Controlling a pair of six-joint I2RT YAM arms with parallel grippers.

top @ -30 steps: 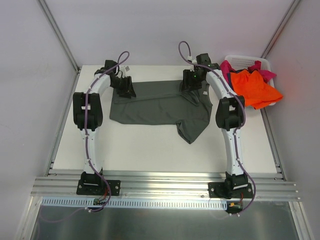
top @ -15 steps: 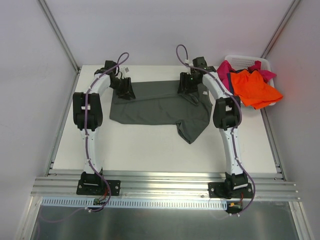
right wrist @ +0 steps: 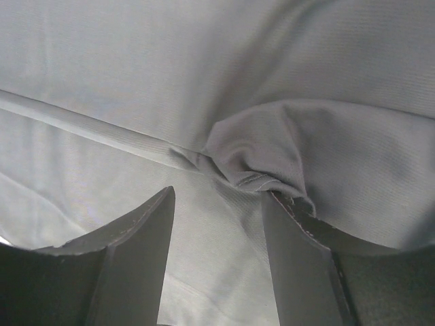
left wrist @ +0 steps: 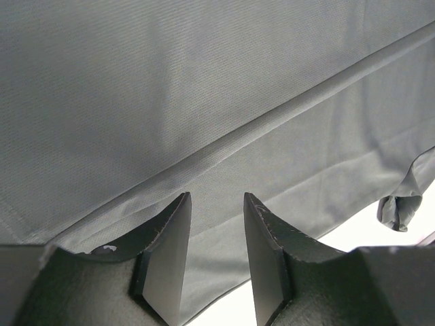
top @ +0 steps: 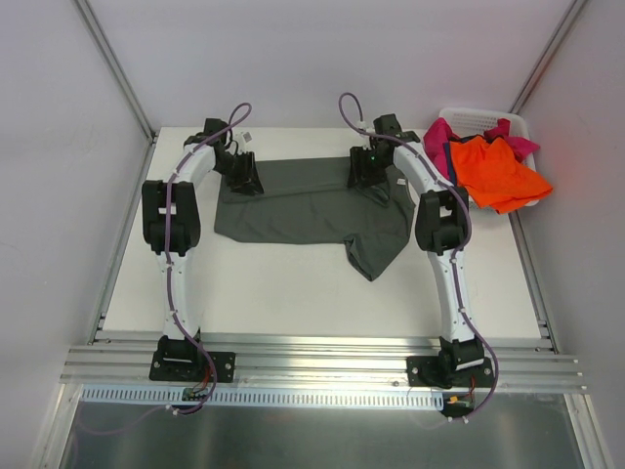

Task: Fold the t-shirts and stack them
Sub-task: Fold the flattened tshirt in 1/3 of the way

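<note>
T-shirt (top: 312, 210), dark grey-olive: seam ridge ahead of our left gripper (left wrist: 216, 198), 1 bunched fold before our right gripper (right wrist: 219, 193); we log both agape.

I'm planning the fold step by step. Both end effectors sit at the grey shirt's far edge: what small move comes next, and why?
Probably close both on the cloth. The left end effector is open over the hem ridge of the grey shirt, the right end effector open at a bunched fold; neither grips yet, so a pinch likely precedes any lift.
</note>
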